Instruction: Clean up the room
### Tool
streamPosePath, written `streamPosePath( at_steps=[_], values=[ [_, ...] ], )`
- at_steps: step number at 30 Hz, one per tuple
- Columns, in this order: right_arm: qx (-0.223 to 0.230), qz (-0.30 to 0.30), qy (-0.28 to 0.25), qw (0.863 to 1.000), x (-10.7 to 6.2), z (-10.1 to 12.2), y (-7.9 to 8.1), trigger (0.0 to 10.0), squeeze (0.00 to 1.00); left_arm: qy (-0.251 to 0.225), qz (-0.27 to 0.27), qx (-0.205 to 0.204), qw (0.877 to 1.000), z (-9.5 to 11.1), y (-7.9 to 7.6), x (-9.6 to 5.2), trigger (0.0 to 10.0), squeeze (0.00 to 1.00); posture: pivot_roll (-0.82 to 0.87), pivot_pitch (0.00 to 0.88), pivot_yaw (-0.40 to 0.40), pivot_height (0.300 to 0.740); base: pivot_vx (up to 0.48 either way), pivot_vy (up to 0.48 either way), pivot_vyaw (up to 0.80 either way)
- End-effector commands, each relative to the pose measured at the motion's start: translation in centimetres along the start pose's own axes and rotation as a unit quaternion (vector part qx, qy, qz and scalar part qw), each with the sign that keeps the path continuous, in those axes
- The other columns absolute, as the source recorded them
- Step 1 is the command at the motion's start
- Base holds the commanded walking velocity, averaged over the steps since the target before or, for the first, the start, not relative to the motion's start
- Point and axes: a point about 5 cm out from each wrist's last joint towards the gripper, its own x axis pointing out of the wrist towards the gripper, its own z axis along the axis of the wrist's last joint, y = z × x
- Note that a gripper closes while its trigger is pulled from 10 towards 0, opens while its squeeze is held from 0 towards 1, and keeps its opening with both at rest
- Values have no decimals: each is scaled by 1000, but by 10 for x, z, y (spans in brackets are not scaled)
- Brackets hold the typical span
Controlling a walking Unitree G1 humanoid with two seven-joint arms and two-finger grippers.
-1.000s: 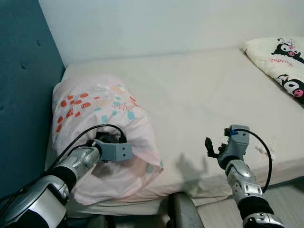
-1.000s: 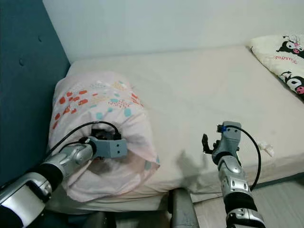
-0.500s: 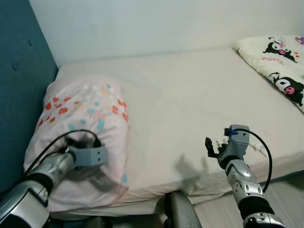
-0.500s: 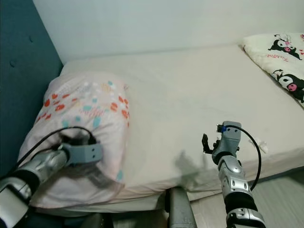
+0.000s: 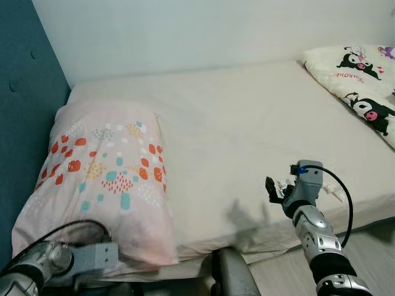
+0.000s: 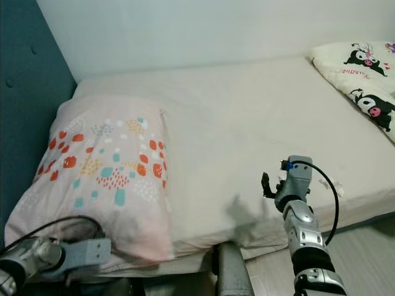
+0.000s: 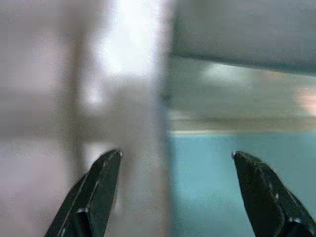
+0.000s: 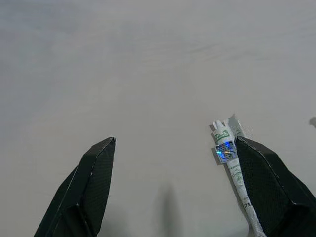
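The right gripper [image 8: 170, 192] hangs spread wide and empty over the bare mattress [image 5: 247, 135], low and right of centre in the head views. The likely thing to clear is a small white wrapper [image 8: 232, 163], perhaps a twisted sachet, lying flat on the sheet just beside one finger, its long axis running roughly along the fingers' own direction. This arm is far nearer it. The left gripper [image 7: 180, 192], also spread and holding nothing, sits at lower left below the patterned pillow [image 5: 105, 179], well apart from the wrapper.
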Motion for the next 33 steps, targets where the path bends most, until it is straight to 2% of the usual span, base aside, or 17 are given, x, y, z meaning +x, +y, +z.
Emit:
streamPosePath(
  at_steps=[1,8,9,11,13,14,15,18,19,21,22,23,25,27,28,29,33],
  values=[
    [0,2,17,1000,0,-6,1,10000,0,-1,-51,-6,999,-10,-8,-7,10000,0,-141,134,-36,605,0,0,0],
    [-1,3,18,1000,1,-4,-1,10000,0,-158,-121,13,980,26,-4,-45,10000,0,-140,129,-36,605,0,0,0],
    [0,6,18,1000,1,-4,0,10000,0,-310,-129,23,942,65,0,-81,10000,0,-135,125,-37,605,0,0,0],
    [0,6,18,1000,1,-4,0,10000,0,-310,-129,23,942,65,0,-81,10000,0,-135,125,-37,605,0,0,0],
    [4,13,14,1000,2,-2,3,10000,0,-442,-131,22,887,92,8,-115,10000,0,-134,120,-34,605,0,0,0],
    [4,13,14,1000,2,-2,3,10000,0,-442,-131,22,887,92,8,-115,10000,0,-134,120,-34,605,0,0,0],
    [6,19,11,1000,3,-1,6,10000,0,-516,-124,17,847,105,15,-135,10000,0,-136,118,-32,605,0,0,0],
    [8,24,9,1000,3,0,8,10000,0,-564,-119,15,817,111,20,-149,10000,0,-137,118,-32,605,0,0,0],
    [10,25,8,1000,3,0,9,10000,0,-614,-106,2,783,116,28,-160,10000,0,-136,114,-30,605,0,0,0],
    [10,25,8,1000,3,0,9,10000,0,-614,-106,2,783,116,28,-160,10000,0,-136,114,-30,605,0,0,0],
    [19,29,7,999,4,0,11,10000,0,-651,-71,-21,755,118,37,-164,10000,0,-133,114,-28,605,0,0,0],
    [19,29,7,999,4,0,11,10000,0,-651,-71,-21,755,118,37,-164,10000,0,-133,114,-28,605,0,0,0],
    [28,35,8,999,3,-2,13,10000,0,-671,16,-106,734,120,61,-155,10000,0,-128,109,-22,610,0,0,0],
    [37,45,15,998,3,-8,20,10000,0,-661,120,-274,688,120,85,-129,10000,0,-124,103,-16,620,0,0,0],
    [37,45,15,998,3,-8,20,10000,0,-661,120,-274,688,120,85,-129,10000,0,-124,103,-16,620,0,0,0],
    [39,60,28,997,2,-18,32,10000,0,-634,156,-413,636,115,85,-94,10000,0,-121,97,-14,630,0,0,0],
    [40,72,36,996,0,-24,42,10000,0,-617,162,-479,604,110,79,-74,10000,0,-118,96,-13,640,0,0,0]
  ],
)
